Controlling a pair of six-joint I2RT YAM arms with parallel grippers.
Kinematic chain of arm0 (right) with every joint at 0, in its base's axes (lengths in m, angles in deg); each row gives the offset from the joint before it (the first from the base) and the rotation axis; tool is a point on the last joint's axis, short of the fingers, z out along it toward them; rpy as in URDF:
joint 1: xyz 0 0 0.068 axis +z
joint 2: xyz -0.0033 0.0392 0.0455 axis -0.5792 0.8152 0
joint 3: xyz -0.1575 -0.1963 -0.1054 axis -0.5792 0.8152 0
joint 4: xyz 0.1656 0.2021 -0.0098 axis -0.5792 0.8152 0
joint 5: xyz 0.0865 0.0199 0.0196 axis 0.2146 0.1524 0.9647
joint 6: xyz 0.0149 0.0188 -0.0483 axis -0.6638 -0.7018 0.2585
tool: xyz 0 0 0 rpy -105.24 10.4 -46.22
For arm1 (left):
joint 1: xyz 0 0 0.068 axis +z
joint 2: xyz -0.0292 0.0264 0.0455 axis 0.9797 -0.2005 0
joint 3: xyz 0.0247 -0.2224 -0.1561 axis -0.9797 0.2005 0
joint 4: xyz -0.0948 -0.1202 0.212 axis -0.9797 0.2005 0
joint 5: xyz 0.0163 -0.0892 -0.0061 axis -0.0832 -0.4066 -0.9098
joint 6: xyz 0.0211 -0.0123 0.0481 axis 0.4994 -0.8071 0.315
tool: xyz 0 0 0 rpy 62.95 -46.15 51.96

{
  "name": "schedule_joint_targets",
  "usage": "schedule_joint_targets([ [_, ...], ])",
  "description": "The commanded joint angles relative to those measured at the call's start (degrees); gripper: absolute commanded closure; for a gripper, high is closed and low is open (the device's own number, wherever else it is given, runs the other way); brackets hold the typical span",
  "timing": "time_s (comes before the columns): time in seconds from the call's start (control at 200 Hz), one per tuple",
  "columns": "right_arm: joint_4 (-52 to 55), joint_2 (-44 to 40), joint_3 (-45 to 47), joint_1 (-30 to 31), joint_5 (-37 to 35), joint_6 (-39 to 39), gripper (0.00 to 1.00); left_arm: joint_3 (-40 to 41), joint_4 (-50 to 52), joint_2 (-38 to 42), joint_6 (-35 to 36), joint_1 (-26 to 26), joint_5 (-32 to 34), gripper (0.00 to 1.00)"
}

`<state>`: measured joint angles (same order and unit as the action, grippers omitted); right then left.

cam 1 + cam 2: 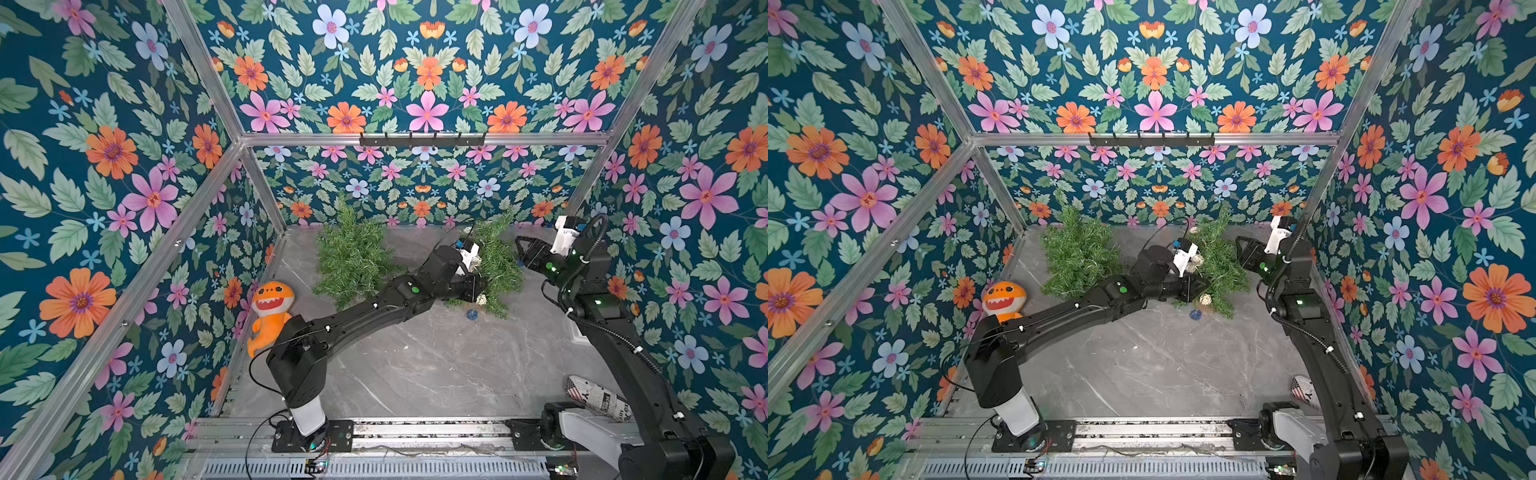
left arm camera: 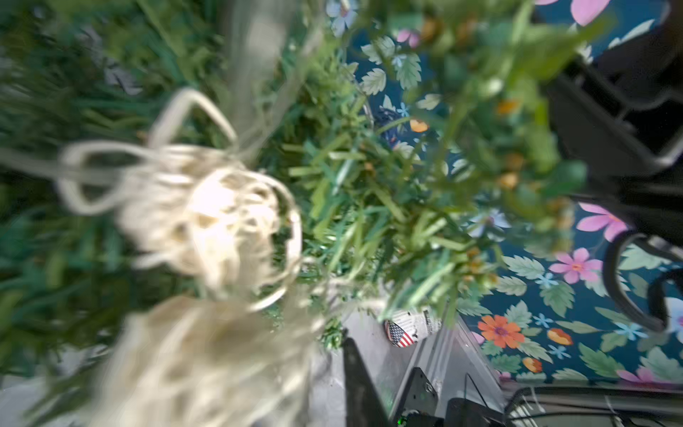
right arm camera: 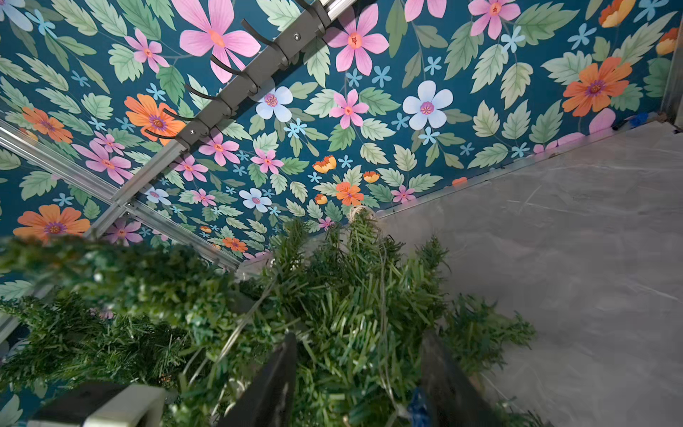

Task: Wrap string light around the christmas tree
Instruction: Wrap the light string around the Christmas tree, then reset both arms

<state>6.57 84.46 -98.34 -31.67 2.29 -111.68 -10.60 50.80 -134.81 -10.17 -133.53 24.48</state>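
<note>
Wicker-ball string light hangs on the christmas tree. The left gripper is buried among branches, its grip untellable. The right gripper, jaws parted astride foliage, is seemingly steadying it.

A big letter "Y" is printed on the roll, beside a flag print. The small newspaper words around it are too blurred to be read. No other words or numbers can be read.

Left claw sunk in tree, woven balls blurred, newspaper half hidden
</note>
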Motion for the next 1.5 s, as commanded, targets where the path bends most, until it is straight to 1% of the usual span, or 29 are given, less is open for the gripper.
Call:
schedule_joint_targets([
  [0.0,1.3,-1.1,0.4,0.1,-0.2,1.6,0.47,0.9,0.2,1.9,2.4,-0.5,2.5,0.70],
  [0.135,4.2,-3.1,2.0,0.1,-0.6,3.2,0.47,7.2,0.2,6.4,2.2,-0.6,4.2,0.60],
  [0.265,8.6,-5.8,4.1,0.1,-3.2,5.5,0.47,14.8,0.3,12.9,2.4,-0.6,6.3,0.51],
  [0.355,11.8,-8.1,6.7,0.1,-6.5,6.5,0.47,20.6,0.6,19.1,4.1,-0.6,10.2,0.43],
  [0.465,13.3,-12.1,11.9,0.0,-11.6,6.4,0.47,27.5,0.3,26.7,7.7,-0.6,16.5,0.38],
  [0.535,14.1,-14.2,15.9,0.0,-15.3,5.0,0.47,31.9,-0.4,31.1,11.1,-0.6,22.4,0.37],
  [0.63,12.7,-17.4,21.8,0.0,-19.7,3.4,0.47,39.2,-2.9,37.0,15.5,-0.6,33.6,0.35],
  [0.685,11.1,-18.7,24.4,-0.1,-21.4,3.9,0.48,43.6,-5.2,40.6,18.1,-0.5,39.7,0.33],
  [0.76,9.2,-18.5,26.6,-0.1,-24.3,5.0,0.47,49.3,-9.6,44.9,23.3,-0.6,45.8,0.32],
  [0.81,6.8,-17.7,28.1,-0.1,-25.6,6.1,0.45,51.6,-10.5,47.0,24.9,-0.3,50.7,0.29],
  [0.855,4.6,-17.7,29.6,-0.1,-27.5,6.1,0.44,53.2,-10.7,49.1,25.3,0.3,56.7,0.28],
  [0.885,2.8,-17.9,30.8,-0.1,-28.8,6.0,0.43,54.8,-11.9,50.9,25.8,1.2,60.7,0.26],
  [0.925,0.1,-18.5,32.6,-0.2,-30.6,6.4,0.41,57.0,-13.6,53.7,26.2,3.0,63.6,0.25],
  [0.975,-2.5,-19.1,34.7,-0.3,-32.9,7.2,0.40,59.4,-15.1,57.5,26.3,6.8,63.8,0.25],
  [1.045,-5.6,-19.5,36.9,-0.6,-34.2,9.1,0.39,62.8,-16.4,62.2,25.4,13.8,61.2,0.25],
  [1.115,-7.7,-19.2,38.4,-2.3,-32.9,9.3,0.39,65.2,-16.5,64.4,24.2,21.6,59.3,0.25],
  [1.185,-10.6,-17.9,39.6,-3.9,-31.0,8.1,0.39,67.6,-18.7,64.4,24.2,27.7,57.8,0.25],
  [1.29,-16.2,-13.2,40.3,-4.2,-31.8,9.0,0.39,71.7,-28.8,59.6,26.9,33.7,56.4,0.24],
  [1.34,-20.2,-10.6,40.7,-4.2,-32.0,10.0,0.39,73.2,-34.4,55.4,27.8,36.6,55.1,0.24],
  [1.395,-23.8,-7.7,40.9,-4.2,-32.9,10.0,0.39,75.3,-43.0,50.4,29.1,39.4,53.5,0.23],
  [1.49,-29.9,-3.8,41.4,-4.2,-32.3,11.5,0.39,77.4,-54.8,42.6,29.2,44.3,47.3,0.23],
])
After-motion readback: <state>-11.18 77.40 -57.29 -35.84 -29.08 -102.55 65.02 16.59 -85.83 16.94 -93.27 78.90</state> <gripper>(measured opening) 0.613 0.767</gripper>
